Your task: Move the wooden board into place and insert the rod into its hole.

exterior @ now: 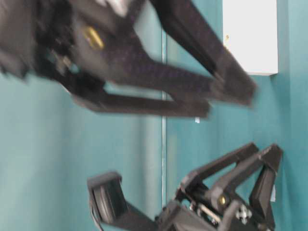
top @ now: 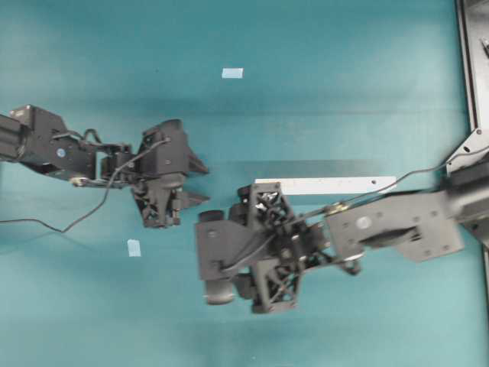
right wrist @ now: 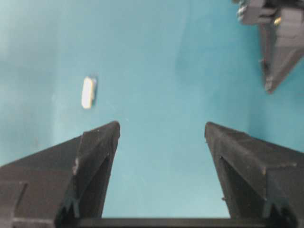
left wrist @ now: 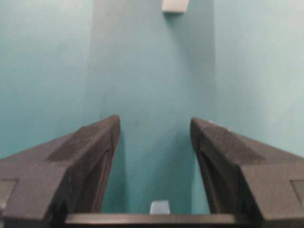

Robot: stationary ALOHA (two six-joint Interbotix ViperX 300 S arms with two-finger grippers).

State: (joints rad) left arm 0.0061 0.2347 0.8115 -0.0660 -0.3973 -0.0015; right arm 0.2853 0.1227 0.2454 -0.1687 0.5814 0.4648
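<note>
The wooden board point(top: 325, 185) lies flat across the middle of the table, and a small dark hole shows near its right end. Its left end point(left wrist: 175, 4) appears at the top of the left wrist view. My left gripper point(top: 205, 182) point(left wrist: 154, 121) points at that end from a short way off, open and empty. My right gripper point(top: 210, 256) point(right wrist: 161, 124) hovers in front of the board, also open and empty. The rod point(right wrist: 88, 92), a tiny cream peg, lies on the table ahead and left of the right fingers. It is hidden in the overhead view.
Two pale-blue tape squares are stuck to the teal table, one at the back point(top: 232, 73) and one in front of the left arm point(top: 134, 248). A small pale patch point(left wrist: 160, 207) shows low between the left fingers. A dark frame point(top: 470, 69) borders the right edge.
</note>
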